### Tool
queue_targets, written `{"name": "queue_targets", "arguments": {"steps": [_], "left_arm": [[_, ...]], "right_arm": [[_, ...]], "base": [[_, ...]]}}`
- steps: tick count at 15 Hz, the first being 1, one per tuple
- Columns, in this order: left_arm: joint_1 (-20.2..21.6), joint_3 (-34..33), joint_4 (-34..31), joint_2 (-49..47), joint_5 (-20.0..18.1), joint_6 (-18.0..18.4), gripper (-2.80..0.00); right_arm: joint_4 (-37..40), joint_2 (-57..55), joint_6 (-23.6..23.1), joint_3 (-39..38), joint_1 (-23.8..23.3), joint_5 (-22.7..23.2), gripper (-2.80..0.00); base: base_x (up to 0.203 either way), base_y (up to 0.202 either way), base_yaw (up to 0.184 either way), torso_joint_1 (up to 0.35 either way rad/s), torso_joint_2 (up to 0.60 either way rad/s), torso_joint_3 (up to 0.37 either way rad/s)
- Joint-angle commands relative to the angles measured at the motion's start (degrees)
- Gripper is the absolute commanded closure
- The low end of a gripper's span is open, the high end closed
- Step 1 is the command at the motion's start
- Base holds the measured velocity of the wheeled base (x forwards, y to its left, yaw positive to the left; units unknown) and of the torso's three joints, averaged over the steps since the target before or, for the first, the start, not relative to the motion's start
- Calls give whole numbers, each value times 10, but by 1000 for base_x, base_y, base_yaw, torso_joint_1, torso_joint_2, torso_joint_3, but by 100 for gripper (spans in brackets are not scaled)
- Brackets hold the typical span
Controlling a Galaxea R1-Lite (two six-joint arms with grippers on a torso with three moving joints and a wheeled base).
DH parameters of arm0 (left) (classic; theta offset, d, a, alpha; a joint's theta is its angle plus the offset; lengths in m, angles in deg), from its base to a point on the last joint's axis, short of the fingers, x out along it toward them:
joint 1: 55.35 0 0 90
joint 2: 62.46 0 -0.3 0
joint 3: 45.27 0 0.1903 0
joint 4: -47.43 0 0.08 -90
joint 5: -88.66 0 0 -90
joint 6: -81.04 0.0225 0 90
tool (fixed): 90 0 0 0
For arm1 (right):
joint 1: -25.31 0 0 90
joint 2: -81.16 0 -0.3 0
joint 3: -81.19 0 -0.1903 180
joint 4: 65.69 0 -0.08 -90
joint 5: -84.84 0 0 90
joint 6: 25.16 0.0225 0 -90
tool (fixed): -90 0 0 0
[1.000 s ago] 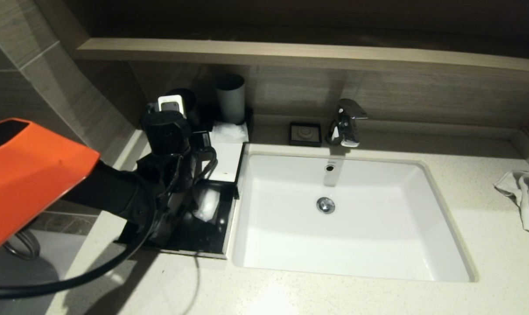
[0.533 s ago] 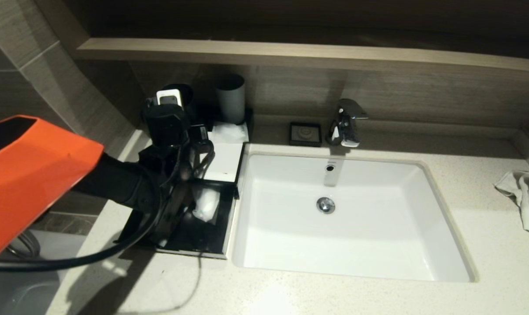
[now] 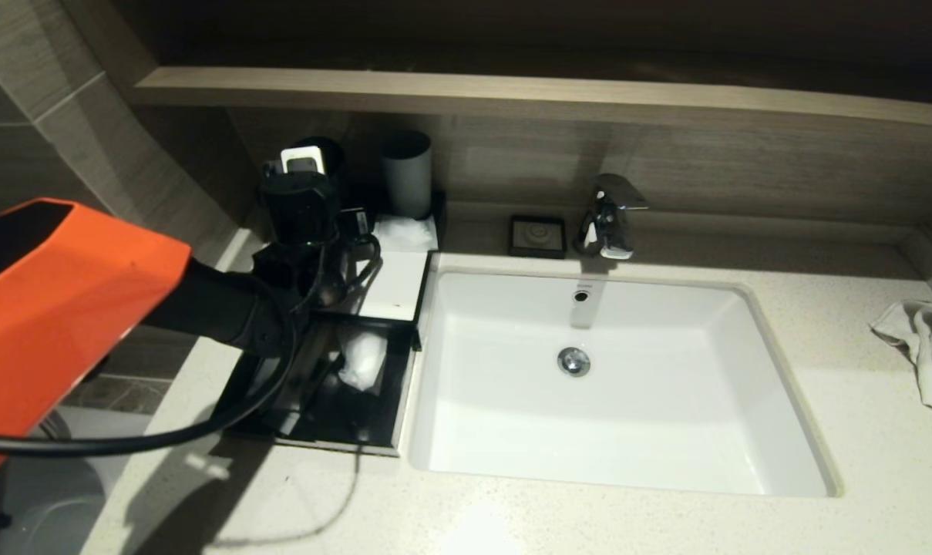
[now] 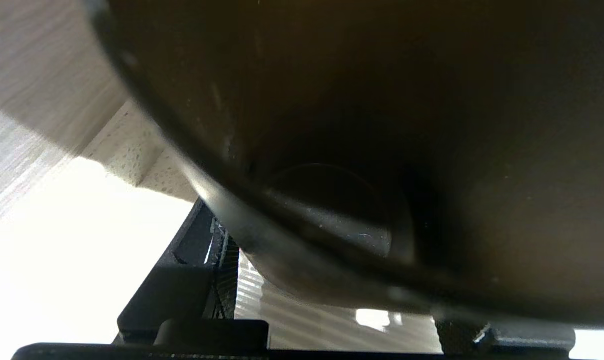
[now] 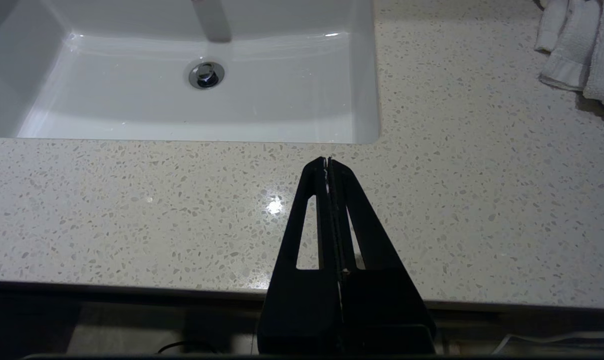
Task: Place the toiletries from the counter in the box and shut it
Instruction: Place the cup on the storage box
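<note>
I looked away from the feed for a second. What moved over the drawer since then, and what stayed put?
The left arm has shifted only slightly toward the wall: its wrist is still left of the box's white top, and the arm still covers part of the drawer. The packet in the drawer, the sink, the towel and the parked right gripper, jaws shut, have not moved.

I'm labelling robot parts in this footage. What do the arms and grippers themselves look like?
The left arm has a glossy orange shell, then black segments, with a black cable looping beneath it and a white-topped module at the wrist. The right gripper is matt black: two flat tapered fingers with triangular cut-outs and ribbed inner faces.
</note>
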Motion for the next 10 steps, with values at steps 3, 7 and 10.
{"name": "queue_targets", "arguments": {"steps": [3,7,10], "left_arm": [[0,24,-13,-9,2,-3,0],[5,37,-23,-14,3,-5,0],[8,46,-29,-21,3,-5,0]], "right_arm": [[0,0,0,0,0,0,0],[0,0,0,0,0,0,0],[0,0,0,0,0,0,0]], "base": [[0,0,0,0,0,0],[0,0,0,0,0,0],[0,0,0,0,0,0]]}}
